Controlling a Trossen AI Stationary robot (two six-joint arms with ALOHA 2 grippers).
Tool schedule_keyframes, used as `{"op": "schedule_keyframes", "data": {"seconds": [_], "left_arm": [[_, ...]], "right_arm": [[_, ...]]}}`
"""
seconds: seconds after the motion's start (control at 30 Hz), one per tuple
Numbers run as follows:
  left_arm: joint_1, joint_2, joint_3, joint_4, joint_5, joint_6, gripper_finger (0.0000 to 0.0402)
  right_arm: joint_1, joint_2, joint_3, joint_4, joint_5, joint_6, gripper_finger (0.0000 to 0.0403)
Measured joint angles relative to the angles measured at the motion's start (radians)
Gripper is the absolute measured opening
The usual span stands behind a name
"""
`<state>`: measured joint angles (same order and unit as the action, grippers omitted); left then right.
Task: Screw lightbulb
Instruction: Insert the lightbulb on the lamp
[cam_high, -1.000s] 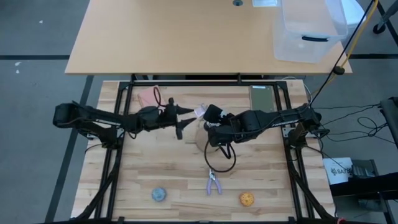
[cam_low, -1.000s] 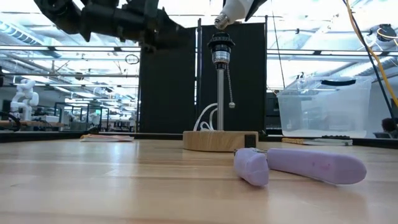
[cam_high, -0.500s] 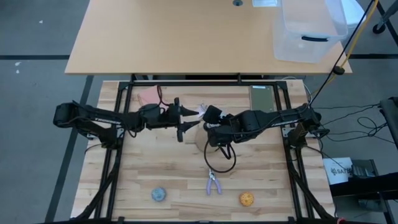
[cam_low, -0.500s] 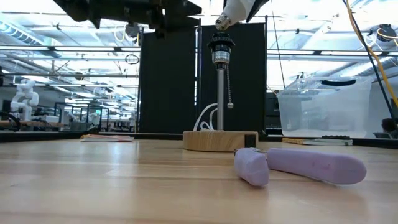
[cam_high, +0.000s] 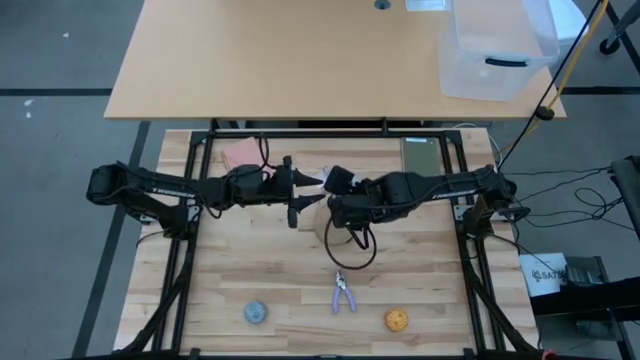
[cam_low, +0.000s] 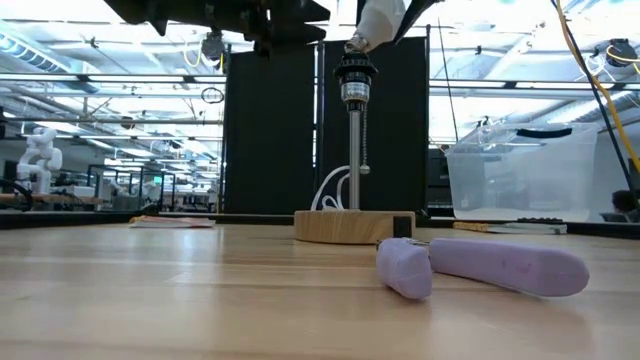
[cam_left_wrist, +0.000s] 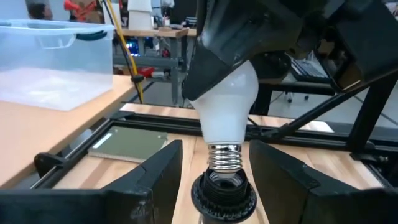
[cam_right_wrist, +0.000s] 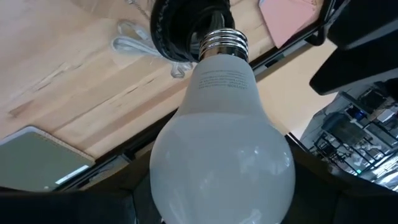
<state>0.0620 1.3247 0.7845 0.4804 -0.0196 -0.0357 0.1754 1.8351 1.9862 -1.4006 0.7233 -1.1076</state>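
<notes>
A white frosted lightbulb (cam_right_wrist: 224, 143) with a silvery screw base (cam_right_wrist: 221, 43) is held over the black socket (cam_left_wrist: 224, 194) of a lamp post. The post stands on a round wooden stand (cam_low: 353, 226) in the middle of the table. My right gripper (cam_left_wrist: 261, 37) is shut on the bulb above the socket. My left gripper (cam_left_wrist: 214, 180) is open. Its two fingers stand on either side of the socket, just below the bulb, apart from both. In the high view the two grippers meet over the stand (cam_high: 322, 218). My right gripper pinches the bulb's wide glass end (cam_left_wrist: 239, 78) between its two fingers. It comes from above and from the table's right. The bulb hangs below the fingers with its screw base down, a little tilted. The thread's tip (cam_left_wrist: 222, 169) is at the socket's mouth.
Purple pliers (cam_high: 344, 295), a blue-grey ball (cam_high: 256, 312) and an orange ball (cam_high: 397, 320) lie near the table's front. A pink card (cam_high: 240, 152) and a green notebook (cam_high: 420, 152) lie at the back. A clear bin (cam_high: 495, 50) stands on the far desk. A pull chain (cam_low: 366, 150) hangs from the socket.
My left gripper has gone toward the table's right and a little up, until its open fingers stand around the socket. My right gripper has kept the bulb over the socket, shifting it slightly. The pull chain has swung.
</notes>
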Motion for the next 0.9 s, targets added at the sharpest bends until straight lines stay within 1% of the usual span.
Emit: {"op": "schedule_keyframes", "data": {"seconds": [0.17,0.47,0.9], "left_arm": [[0.0,0.011,0.0,-0.01,0.0,-0.004,0.019],[0.0,0.011,0.0,-0.017,0.0,-0.007,0.019],[0.0,0.011,0.0,-0.025,0.0,-0.008,0.019]], "right_arm": [[-0.002,0.012,0.0,0.004,-0.018,-0.042,0.0247],[-0.004,0.029,0.0,0.013,-0.012,-0.08,0.0247],[-0.004,0.03,0.0,0.032,-0.018,-0.083,0.0247]]}}
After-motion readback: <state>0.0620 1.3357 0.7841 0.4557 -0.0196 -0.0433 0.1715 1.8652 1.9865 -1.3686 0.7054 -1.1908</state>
